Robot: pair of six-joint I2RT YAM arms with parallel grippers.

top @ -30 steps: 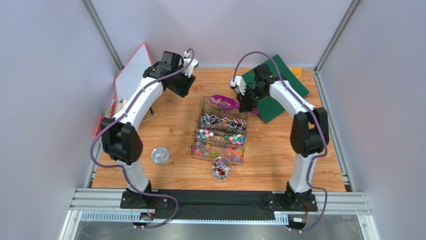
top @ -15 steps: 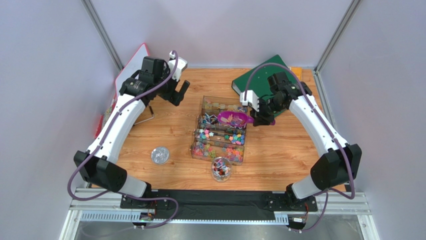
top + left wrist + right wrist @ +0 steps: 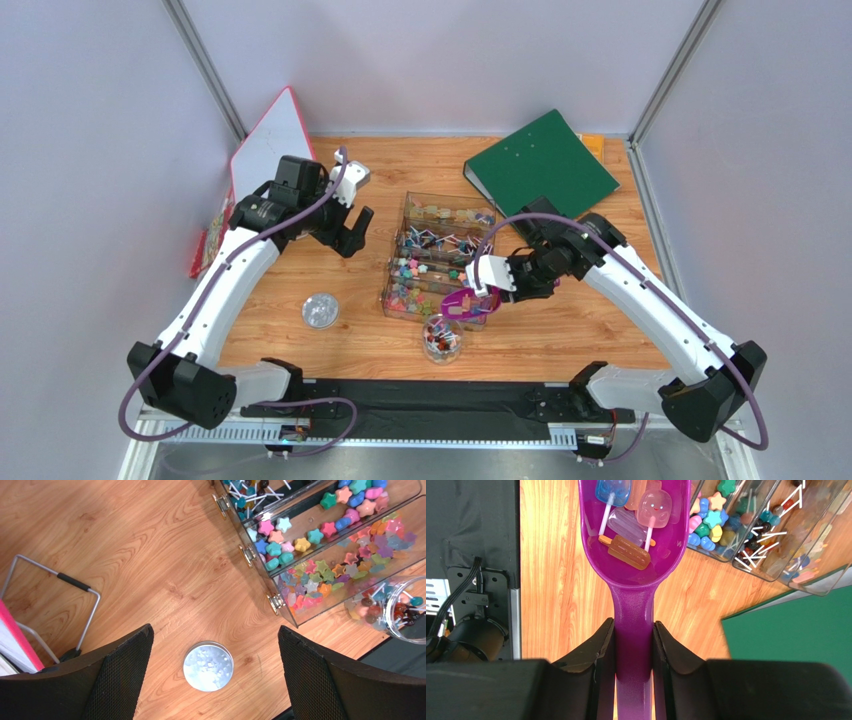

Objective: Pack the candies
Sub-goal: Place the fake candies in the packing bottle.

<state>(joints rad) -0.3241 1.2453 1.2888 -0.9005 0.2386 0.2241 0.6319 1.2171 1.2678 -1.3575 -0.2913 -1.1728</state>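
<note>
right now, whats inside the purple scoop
The purple scoop holds candies on sticks: one orange-brown, one pink, one blue, a pale one beneath them. Its front end runs out of frame, so more there is unseen.

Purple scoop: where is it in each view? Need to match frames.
Top external: purple scoop in the centre, at the clear box near edge.
Left wrist: not in view.
Right wrist: upper centre, handle held in the right pincer.
Shared landmark: the clear box, top right in both wrist views.
</note>
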